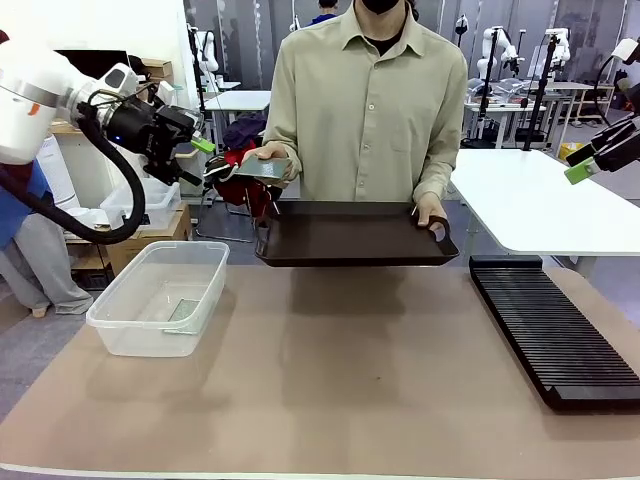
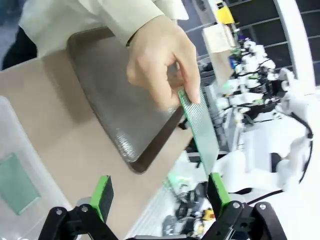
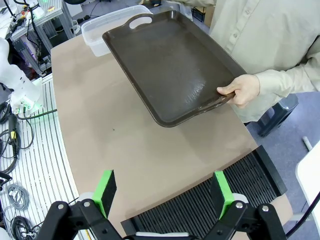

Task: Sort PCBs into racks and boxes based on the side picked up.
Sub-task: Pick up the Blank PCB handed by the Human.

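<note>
From my station I saw the left fingers (image 1: 198,150) up off the left end of the desk (image 1: 350,390), spread wide with nothing between them. They pointed toward a green PCB (image 1: 262,167) that the person across the desk held out in one hand (image 1: 270,152). In the left wrist view that PCB (image 2: 199,125) ran nearly edge-on down from the hand (image 2: 160,65) toward one green pad (image 2: 218,190). Its lower end was just beside the pad, and I could not tell from there whether they touched. In the front view the board and the fingers looked apart.

The second PCB (image 1: 183,311) lay flat on the bottom of the clear tub (image 1: 120,335), which stood on the left side of the desk. The person's other hand (image 1: 430,212) gripped the rim of a dark brown tray (image 1: 350,238), held tilted above the far edge of the desk.

The right fingers (image 1: 580,165) hung high at the right side, green pads showing. Through the right wrist camera they were wide open as well, gripping nothing. The long black rack (image 3: 210,207) was below them, and the tray (image 3: 170,65) and tub (image 3: 100,30) were farther off. The rack (image 1: 555,330) lay flat along the right side of the desk, well apart from the tub.
</note>
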`<move>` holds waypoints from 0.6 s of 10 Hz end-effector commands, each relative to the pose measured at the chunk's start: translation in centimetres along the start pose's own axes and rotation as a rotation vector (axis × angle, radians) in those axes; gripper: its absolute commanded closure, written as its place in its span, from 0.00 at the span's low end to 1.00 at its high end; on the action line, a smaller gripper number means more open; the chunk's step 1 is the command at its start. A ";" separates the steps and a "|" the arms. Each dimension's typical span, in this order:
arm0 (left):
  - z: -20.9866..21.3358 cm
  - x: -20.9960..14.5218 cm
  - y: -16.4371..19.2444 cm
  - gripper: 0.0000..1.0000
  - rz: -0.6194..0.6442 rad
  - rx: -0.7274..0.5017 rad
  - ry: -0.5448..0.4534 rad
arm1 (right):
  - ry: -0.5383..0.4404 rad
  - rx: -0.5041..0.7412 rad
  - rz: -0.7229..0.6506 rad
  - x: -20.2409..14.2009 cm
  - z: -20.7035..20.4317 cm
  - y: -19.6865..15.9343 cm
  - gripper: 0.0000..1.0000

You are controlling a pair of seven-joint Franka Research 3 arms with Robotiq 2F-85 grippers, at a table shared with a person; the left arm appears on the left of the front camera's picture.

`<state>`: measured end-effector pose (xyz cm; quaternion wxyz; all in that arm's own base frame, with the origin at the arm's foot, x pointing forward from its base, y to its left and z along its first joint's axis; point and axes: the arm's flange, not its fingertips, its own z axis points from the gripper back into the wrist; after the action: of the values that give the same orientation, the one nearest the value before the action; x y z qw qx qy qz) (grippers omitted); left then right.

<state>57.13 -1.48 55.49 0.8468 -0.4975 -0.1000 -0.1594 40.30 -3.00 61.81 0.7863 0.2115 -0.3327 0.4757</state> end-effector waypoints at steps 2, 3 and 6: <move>0.6 -0.6 -1.0 0.00 -0.045 0.064 -0.001 | -0.016 0.019 0.010 0.0 -0.1 0.0 0.00; 0.6 -0.6 -1.0 0.00 -0.045 0.064 -0.001 | -0.016 0.019 0.010 0.0 -0.1 0.0 0.00; -1.7 1.9 -0.1 0.00 0.251 -0.108 0.006 | -0.016 0.019 0.010 0.0 -0.1 0.0 0.00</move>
<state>57.56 -2.48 55.27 0.8497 -0.5111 -0.0628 -0.1131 40.30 -3.00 61.80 0.7864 0.2115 -0.3327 0.4756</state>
